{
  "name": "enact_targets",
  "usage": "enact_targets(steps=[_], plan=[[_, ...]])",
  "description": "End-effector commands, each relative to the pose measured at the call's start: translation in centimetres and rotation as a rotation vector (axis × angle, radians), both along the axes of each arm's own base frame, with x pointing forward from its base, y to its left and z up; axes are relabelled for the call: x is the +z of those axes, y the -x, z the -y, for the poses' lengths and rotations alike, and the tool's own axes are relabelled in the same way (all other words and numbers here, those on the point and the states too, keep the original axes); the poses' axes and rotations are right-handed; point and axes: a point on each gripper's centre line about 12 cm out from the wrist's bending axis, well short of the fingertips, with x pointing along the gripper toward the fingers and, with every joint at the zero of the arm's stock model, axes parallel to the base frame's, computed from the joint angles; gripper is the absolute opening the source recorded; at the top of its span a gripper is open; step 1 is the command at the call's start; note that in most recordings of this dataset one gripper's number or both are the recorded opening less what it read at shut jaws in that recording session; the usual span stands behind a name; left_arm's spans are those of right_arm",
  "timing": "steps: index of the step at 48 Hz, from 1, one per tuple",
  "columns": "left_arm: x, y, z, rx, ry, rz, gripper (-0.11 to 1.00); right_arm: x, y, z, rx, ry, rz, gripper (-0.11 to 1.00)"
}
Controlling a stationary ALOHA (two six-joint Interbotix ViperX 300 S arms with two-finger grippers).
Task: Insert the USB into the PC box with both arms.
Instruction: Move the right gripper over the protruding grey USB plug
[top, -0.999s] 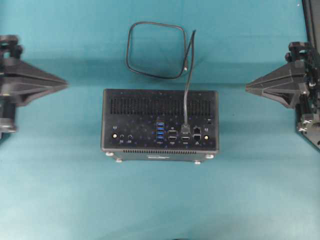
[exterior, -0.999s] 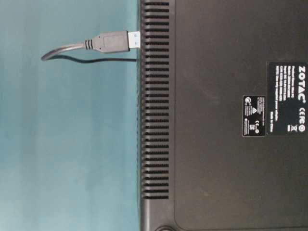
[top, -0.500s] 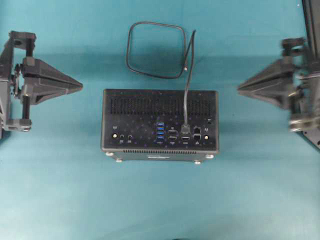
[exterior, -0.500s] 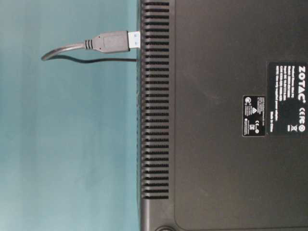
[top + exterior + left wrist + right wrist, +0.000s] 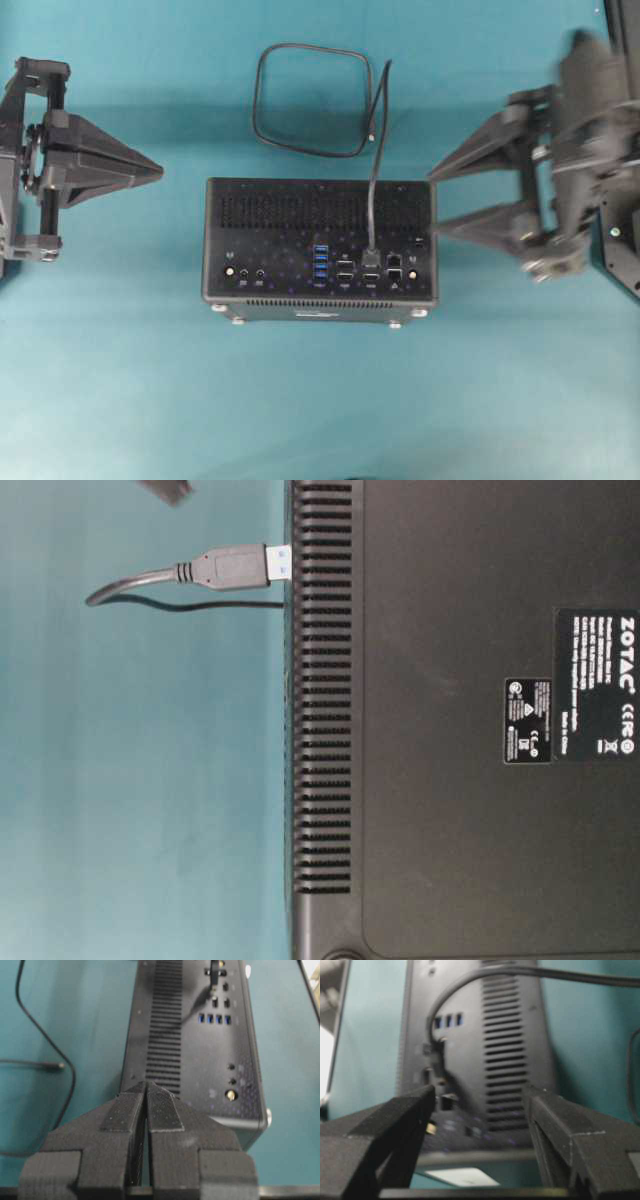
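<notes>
The PC box (image 5: 320, 215) stands in the middle of the teal table with its port face up. The USB cable (image 5: 300, 95) lies looped behind it; its black plug (image 5: 371, 258) sits in a socket on the port face, right of the blue ports (image 5: 320, 265). The table-level view shows the plug (image 5: 235, 567) against the box (image 5: 460, 720) with a bit of blue tongue showing. My left gripper (image 5: 160, 172) is shut and empty, left of the box and apart from it. My right gripper (image 5: 432, 205) is open and empty, its fingertips at the box's right edge.
The cable's small metallic tip (image 5: 373, 137) lies loose on the table behind the box. A black frame (image 5: 622, 250) stands at the table's right edge. A blurred dark piece (image 5: 165, 488) shows at the top of the table-level view.
My right gripper has opened and swung left up to the box's right edge. My left gripper moved in toward the box, then held still. The plug and cable have not moved.
</notes>
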Motion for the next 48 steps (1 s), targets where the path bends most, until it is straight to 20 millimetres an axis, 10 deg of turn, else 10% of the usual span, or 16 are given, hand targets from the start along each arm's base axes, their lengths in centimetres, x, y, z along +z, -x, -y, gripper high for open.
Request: enact_targets(steps=[1, 48], plan=[[0.8, 0.0, 0.0, 0.0, -0.005, 0.006, 0.0, 2.1, -1.3, -0.7, 0.02, -0.008, -0.027, 0.78], [-0.4, 0.2, 0.7, -0.044, -0.044, -0.037, 0.0, 1.4, -7.2, -2.6, 0.085, 0.041, -0.334, 0.77]])
